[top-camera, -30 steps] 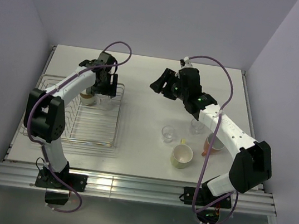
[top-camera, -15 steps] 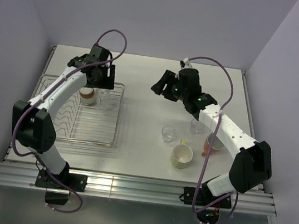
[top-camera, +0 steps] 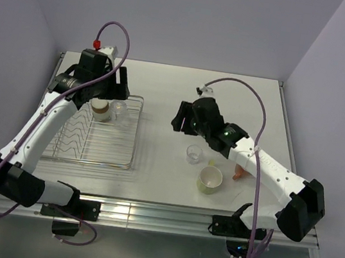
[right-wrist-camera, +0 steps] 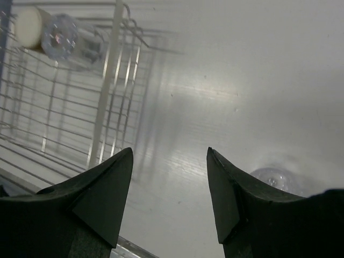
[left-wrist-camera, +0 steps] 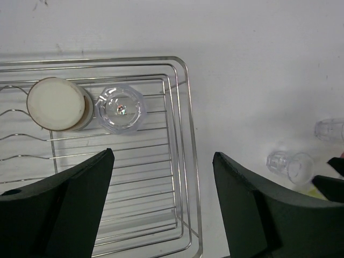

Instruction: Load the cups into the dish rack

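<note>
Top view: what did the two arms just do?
The open left claw lifted back off the silver wire rack, leaving the brown-and-cream cup and a clear glass tumbler inside. The open right claw swung toward another clear tumbler on the table. All cups stayed put.

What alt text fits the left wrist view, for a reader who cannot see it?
A brown-and-cream cup and a clear glass tumbler stand side by side at the far end of a silver wire dish rack. The open left gripper hangs above; two more clear tumblers stand on the white table.
</note>
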`<state>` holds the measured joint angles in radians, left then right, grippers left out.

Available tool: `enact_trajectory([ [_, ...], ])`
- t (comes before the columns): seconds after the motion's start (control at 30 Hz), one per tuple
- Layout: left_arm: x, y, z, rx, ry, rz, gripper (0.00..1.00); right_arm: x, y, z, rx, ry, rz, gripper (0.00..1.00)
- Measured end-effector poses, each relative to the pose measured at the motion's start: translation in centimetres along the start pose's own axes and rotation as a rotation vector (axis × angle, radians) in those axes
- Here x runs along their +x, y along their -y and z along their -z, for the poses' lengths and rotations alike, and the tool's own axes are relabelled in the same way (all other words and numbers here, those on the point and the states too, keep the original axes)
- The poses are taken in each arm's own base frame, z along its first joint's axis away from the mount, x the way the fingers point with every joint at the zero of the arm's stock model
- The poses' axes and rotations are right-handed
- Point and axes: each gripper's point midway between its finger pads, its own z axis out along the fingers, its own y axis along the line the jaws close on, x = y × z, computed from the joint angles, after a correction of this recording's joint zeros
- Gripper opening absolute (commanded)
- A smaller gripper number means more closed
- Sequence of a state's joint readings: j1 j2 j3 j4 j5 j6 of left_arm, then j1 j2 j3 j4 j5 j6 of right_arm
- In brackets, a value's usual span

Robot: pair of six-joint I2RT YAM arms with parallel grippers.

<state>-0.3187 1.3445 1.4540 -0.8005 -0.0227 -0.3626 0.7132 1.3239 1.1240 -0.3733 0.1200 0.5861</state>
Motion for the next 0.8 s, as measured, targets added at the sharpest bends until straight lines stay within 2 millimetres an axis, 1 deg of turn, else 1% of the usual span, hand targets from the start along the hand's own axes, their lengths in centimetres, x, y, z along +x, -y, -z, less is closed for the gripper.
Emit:
enact_trajectory([
  [0.03,0.1,0.1,0.1,0.009,0.002,0.0,0.8,1.3,0.2,0.0,0.018,-0.017,0.018,0.63],
  [0.07,0.3,0.3,0.3,0.022,0.003,0.001,0.8,2.5,0.6,0.0,0.036,-0.035,0.029,0.6],
  [0.1,0.4,0.4,0.4,0.03,0.002,0.002,0.8,4.1,1.4,-0.1,0.066,-0.065,0.042,0.59],
  [0.2,0.8,0.6,0.5,0.049,0.003,0.002,0.8,7.4,3.9,-0.5,0.16,-0.132,0.056,0.56],
  [0.3,1.0,0.6,0.7,0.06,0.007,0.001,0.8,9.3,5.9,-0.7,0.232,-0.161,0.057,0.53],
  [0.37,1.1,0.7,0.8,0.066,0.01,0.001,0.8,10.0,6.6,-1.0,0.268,-0.173,0.059,0.53],
  [0.5,0.8,0.8,0.8,0.072,0.021,0.001,0.81,10.6,7.2,-1.6,0.301,-0.182,0.067,0.52],
  [0.67,1.0,0.7,0.8,0.071,0.021,0.0,0.8,11.3,7.8,-2.1,0.332,-0.199,0.072,0.49],
  [0.7,1.1,0.7,0.8,0.071,0.02,0.001,0.8,11.5,7.9,-2.2,0.337,-0.202,0.073,0.47],
  [0.73,1.1,0.7,0.8,0.07,0.02,0.0,0.8,11.6,8.0,-2.3,0.343,-0.204,0.075,0.42],
  [0.8,1.1,0.7,0.8,0.071,0.021,0.0,0.8,11.8,8.3,-2.6,0.356,-0.207,0.078,0.38],
])
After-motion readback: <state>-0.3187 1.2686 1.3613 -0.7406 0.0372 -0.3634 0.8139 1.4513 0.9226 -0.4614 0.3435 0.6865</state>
